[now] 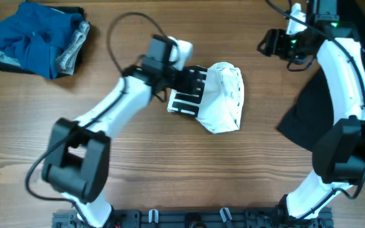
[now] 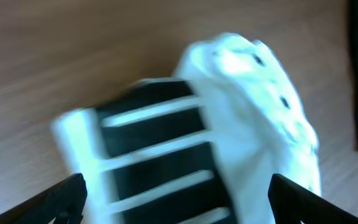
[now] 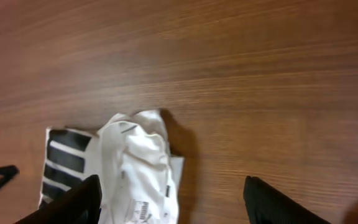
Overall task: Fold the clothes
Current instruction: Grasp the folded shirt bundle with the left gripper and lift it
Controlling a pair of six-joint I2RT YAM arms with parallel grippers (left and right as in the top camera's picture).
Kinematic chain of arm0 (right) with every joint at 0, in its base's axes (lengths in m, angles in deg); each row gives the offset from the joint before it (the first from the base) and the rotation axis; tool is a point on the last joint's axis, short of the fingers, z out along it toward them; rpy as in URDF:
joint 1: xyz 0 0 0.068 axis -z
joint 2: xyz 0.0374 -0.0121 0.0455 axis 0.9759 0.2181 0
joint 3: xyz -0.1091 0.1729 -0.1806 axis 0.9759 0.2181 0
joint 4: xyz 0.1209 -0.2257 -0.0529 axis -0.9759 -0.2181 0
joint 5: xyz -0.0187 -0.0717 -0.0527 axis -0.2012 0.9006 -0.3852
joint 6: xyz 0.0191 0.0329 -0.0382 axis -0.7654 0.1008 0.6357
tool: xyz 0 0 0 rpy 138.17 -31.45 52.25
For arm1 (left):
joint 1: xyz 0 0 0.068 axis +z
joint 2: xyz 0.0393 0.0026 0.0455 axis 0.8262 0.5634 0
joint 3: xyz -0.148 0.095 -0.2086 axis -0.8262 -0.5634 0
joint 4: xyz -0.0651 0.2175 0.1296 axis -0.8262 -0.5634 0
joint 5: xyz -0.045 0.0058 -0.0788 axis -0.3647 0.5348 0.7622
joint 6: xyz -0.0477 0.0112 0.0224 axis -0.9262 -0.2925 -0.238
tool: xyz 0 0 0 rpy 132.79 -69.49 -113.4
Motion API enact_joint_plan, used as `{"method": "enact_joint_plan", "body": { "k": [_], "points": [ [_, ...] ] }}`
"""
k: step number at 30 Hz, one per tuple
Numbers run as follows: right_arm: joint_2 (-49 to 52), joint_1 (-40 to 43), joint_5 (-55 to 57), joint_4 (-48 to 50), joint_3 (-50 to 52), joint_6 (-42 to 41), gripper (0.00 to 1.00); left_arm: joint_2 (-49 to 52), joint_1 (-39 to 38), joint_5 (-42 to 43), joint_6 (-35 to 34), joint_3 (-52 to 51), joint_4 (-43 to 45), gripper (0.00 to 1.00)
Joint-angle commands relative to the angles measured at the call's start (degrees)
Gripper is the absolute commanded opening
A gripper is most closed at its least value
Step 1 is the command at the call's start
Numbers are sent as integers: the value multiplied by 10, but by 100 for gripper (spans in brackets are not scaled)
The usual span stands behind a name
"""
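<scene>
The white T-shirt (image 1: 225, 98) lies in a crumpled, folded bundle at the table's middle, with its black striped print (image 1: 184, 102) showing on the left side. My left gripper (image 1: 195, 80) hovers over the print side, open, with nothing between its fingers. In the blurred left wrist view its open fingers (image 2: 179, 208) straddle the stripes (image 2: 154, 149) and the white cloth (image 2: 253, 106). My right gripper (image 1: 267, 43) is open and empty at the far right, away from the shirt. The right wrist view shows its fingers (image 3: 173, 202) above bare table beside the shirt (image 3: 138, 168) and its small black label (image 3: 168, 188).
A black garment (image 1: 309, 104) lies at the right edge under the right arm. A pile of blue and grey garments (image 1: 37, 38) sits at the far left corner. Bare wooden table (image 1: 138, 158) surrounds the shirt.
</scene>
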Motion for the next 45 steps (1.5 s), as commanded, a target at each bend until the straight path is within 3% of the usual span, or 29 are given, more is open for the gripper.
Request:
{"method": "enact_joint_plan", "body": {
  "k": [1, 5, 10, 16, 20, 23, 26, 28, 29, 36, 45],
  "points": [
    [-7, 17, -4, 0, -4, 7, 74, 50, -48, 6, 36, 5, 28, 89],
    [-7, 17, -1, 9, -4, 8, 75, 104, -85, -95, 109, 5, -5, 92],
    [-7, 17, 11, 10, -4, 7, 75, 127, -51, -241, 159, 5, -24, 97],
    [-7, 17, 11, 9, -4, 7, 75, 141, 84, -255, 233, 5, -11, 100],
    [-7, 17, 11, 8, -4, 7, 75, 125, 126, -255, 256, 17, 34, 100],
    [-7, 17, 11, 7, -4, 7, 75, 80, 115, -243, 206, 77, -8, 100],
    [-7, 17, 11, 9, -4, 7, 75, 40, 89, -170, 143, 157, -84, 100],
    [-7, 17, 11, 18, -4, 7, 75, 37, 63, -85, 56, 215, -127, 100],
    [-7, 17, 11, 23, -4, 7, 75, 42, 48, -80, 56, 220, -133, 98],
    [-7, 18, 11, 59, -4, 7, 75, 136, -46, -215, 0, 220, -108, 94],
    [-7, 18, 11, 61, -4, 8, 79, 207, -52, -377, -7, 220, -77, 90]
  ]
}}
